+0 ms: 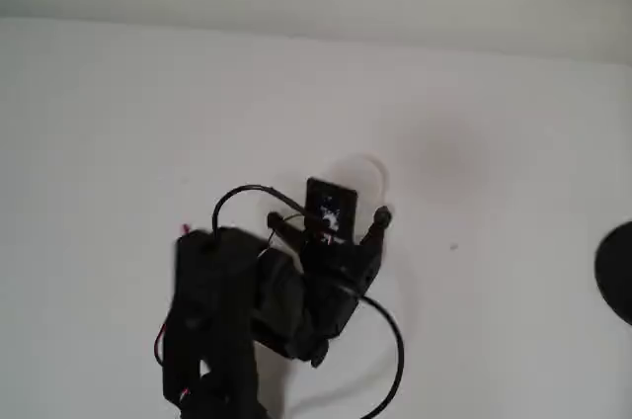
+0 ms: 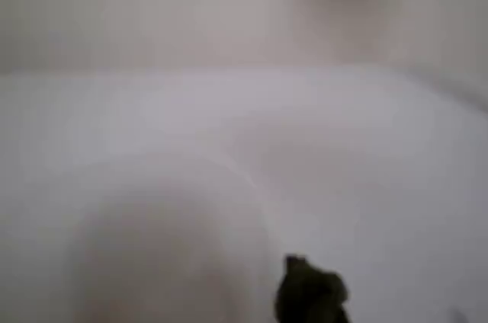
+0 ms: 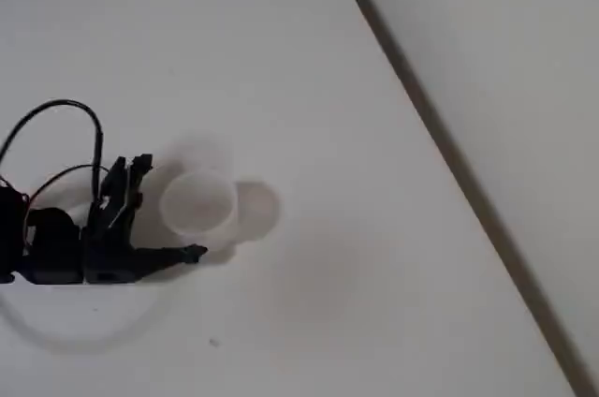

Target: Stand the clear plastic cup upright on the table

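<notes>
We see the clear plastic cup (image 3: 198, 205) standing upright on the white table (image 3: 309, 69), its round rim turned towards the camera in the fixed view and its shadow to the right. The claw (image 3: 168, 212) is spread wide open around the cup's left side, one finger above it and one below, neither clearly touching. In the overhead view the claw (image 1: 351, 211) partly covers the cup (image 1: 367, 174). In the wrist view the cup (image 2: 152, 239) is a blur at lower left
</notes>
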